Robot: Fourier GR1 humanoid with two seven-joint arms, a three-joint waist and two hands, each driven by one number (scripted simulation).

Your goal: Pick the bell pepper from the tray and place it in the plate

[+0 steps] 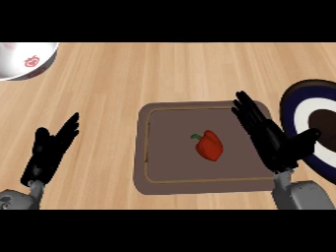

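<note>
A red bell pepper (210, 145) with a green stem lies near the middle of a brown tray (163, 182). At the right edge sits a plate (298, 106) with a dark blue rim, a white ring and a brown centre, partly cut off by the view. My right hand (272, 140) hovers over the tray's right side, between the pepper and the plate, fingers straight and open, holding nothing. Left of the tray my left hand (48, 150) rests open over the wooden counter, fingers up.
A white bowl (14, 61) with red markings stands at the far left corner. Light wood counter (170, 69) stretches behind the tray and between the tray and my left hand.
</note>
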